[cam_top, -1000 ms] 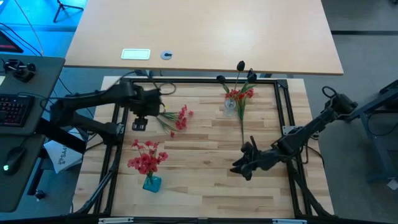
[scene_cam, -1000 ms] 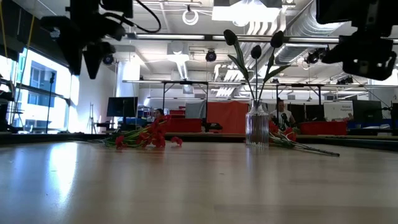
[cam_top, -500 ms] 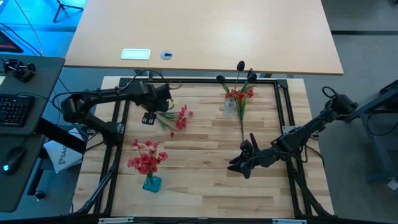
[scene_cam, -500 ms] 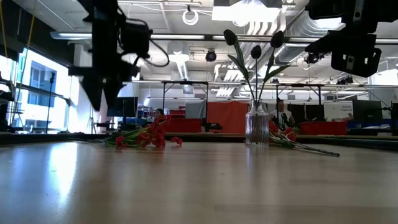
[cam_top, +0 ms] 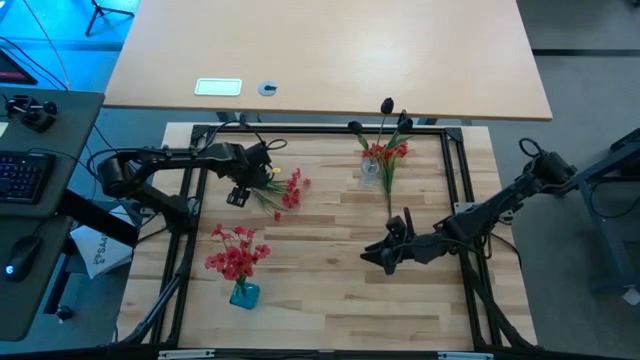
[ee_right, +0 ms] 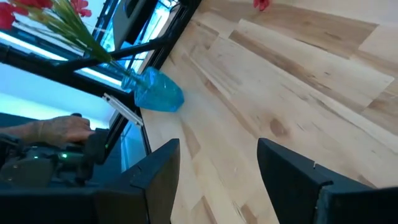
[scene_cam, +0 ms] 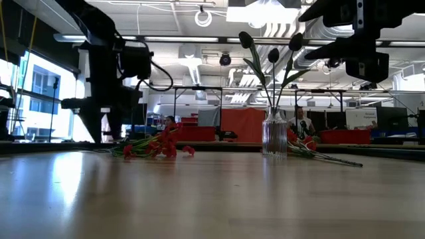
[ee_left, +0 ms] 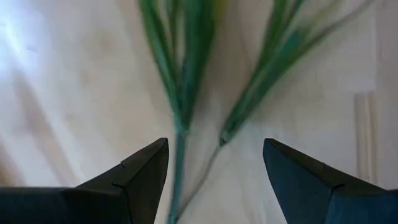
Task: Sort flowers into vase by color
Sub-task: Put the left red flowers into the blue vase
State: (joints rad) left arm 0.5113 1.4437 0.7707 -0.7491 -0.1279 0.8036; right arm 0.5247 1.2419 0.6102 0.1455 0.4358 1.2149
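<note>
Meanwhile left gripper [cam_top: 243, 184] hung spread-fingered over thin green stems [ee_left: 180, 99] of red-pink sprigs [cam_top: 290, 189]; right gripper [cam_top: 378, 254] parted, idle mid-table

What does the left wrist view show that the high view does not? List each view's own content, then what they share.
Left wrist only: the open left gripper straddling two green stems.

High only: the blue vase of red flowers, the clear vase with dark buds, the right gripper over bare table.

Both: the wooden tabletop and the loose red sprigs that the left gripper reaches for.
</note>
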